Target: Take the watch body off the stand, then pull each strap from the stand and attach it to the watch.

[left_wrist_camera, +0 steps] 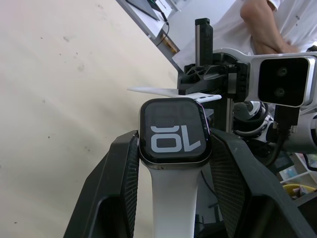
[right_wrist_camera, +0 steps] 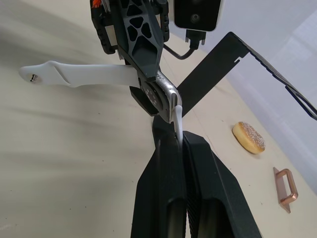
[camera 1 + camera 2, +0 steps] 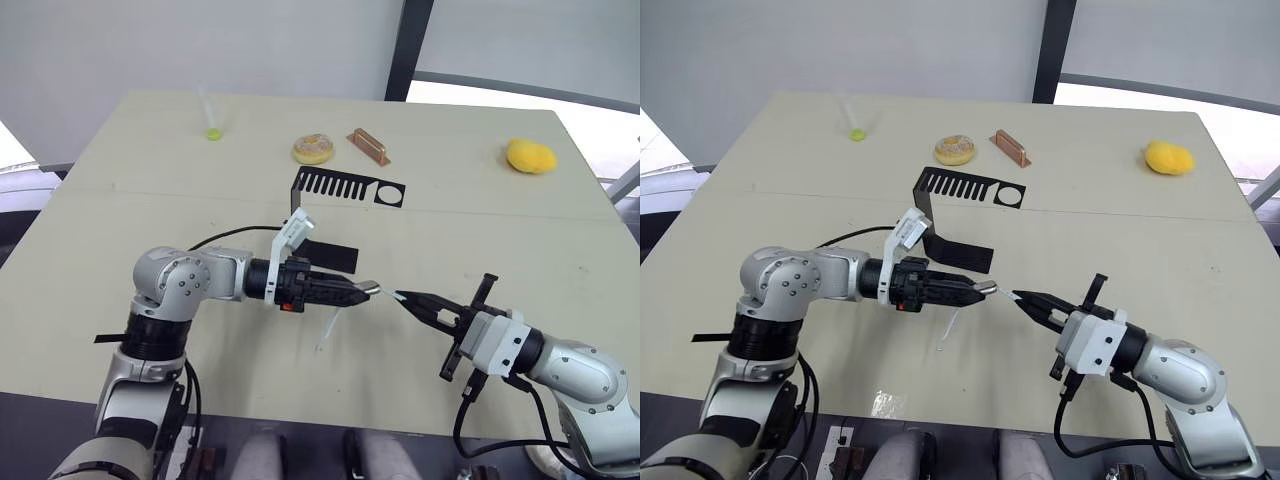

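Note:
Above the table's middle, my left gripper (image 3: 360, 290) is shut on the watch body (image 1: 173, 131), a black rounded-square case with light digits on its screen. One white strap (image 2: 79, 75) is fixed to the case and hangs from it toward the table (image 3: 327, 330). My right gripper (image 3: 407, 299) faces the left one, shut on the second white strap (image 2: 177, 121). That strap's free end sticks out into the air beside the case. The black stand (image 3: 345, 187) sits behind the grippers, with its comb-slotted top plate and round hole bare.
Along the far side of the table (image 3: 100, 250) lie a doughnut (image 3: 313, 149), a copper-coloured bar (image 3: 368, 146), a yellow object (image 3: 530, 156) and a small green thing (image 3: 213, 134). A person's arm (image 1: 267, 25) is beyond the table.

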Tool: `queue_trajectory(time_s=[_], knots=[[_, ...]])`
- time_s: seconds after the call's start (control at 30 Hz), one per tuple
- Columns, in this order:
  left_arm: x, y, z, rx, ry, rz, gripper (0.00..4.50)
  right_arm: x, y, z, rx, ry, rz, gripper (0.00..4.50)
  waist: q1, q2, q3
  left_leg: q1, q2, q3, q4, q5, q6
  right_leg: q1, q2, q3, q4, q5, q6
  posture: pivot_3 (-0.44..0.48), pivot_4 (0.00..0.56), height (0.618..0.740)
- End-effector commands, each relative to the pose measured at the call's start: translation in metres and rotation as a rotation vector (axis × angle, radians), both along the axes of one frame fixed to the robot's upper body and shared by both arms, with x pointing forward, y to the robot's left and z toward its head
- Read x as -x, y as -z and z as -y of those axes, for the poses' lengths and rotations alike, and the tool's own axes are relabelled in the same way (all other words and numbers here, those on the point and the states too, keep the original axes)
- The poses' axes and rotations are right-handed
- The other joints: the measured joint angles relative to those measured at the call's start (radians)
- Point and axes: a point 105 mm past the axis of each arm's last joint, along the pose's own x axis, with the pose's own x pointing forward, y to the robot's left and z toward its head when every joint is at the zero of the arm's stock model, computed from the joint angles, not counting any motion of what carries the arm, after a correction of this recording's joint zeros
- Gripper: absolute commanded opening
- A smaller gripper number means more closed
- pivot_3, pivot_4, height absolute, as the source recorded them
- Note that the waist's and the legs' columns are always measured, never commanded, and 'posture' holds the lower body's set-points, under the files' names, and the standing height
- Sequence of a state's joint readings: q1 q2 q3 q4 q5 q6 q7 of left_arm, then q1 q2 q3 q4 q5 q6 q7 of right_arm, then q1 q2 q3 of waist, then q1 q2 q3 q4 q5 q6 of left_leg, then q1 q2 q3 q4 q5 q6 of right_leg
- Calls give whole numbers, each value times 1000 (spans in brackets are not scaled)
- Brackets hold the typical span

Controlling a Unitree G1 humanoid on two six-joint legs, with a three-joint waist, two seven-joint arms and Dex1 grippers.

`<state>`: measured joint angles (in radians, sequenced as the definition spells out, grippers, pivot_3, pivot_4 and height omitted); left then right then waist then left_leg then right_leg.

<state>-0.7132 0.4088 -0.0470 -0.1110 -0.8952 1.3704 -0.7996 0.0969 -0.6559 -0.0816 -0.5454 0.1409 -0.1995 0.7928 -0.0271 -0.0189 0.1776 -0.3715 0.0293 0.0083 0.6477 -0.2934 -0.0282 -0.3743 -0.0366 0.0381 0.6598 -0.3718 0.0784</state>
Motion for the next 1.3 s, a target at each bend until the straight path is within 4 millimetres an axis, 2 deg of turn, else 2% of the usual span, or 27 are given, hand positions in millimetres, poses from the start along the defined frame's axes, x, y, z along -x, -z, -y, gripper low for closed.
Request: queue_trajectory(time_s=[0.03,0.6,1.1,1.3], knots=[[6,-8,1,15,28,39,1581,4,-7,-4,-14,-19,42,0,0,0,0,0,0,0,0,0,0,0,0,0,0,0,0,0,150,740],[0,-1,-1,-13,-8,35,1581,4,-7,-1,-3,-16,49,0,0,0,0,0,0,0,0,0,0,0,0,0,0,0,0,0,150,740],[3,0,2,-6,-9,31,1581,6,-3,-4,3,-43,35,0,0,0,0,0,0,0,0,0,0,0,0,0,0,0,0,0,150,740],[-1,1,-2,-8,-32,23,1581,7,-4,0,7,-32,40,0,0,0,0,0,0,0,0,0,0,0,0,0,0,0,0,0,150,740]])
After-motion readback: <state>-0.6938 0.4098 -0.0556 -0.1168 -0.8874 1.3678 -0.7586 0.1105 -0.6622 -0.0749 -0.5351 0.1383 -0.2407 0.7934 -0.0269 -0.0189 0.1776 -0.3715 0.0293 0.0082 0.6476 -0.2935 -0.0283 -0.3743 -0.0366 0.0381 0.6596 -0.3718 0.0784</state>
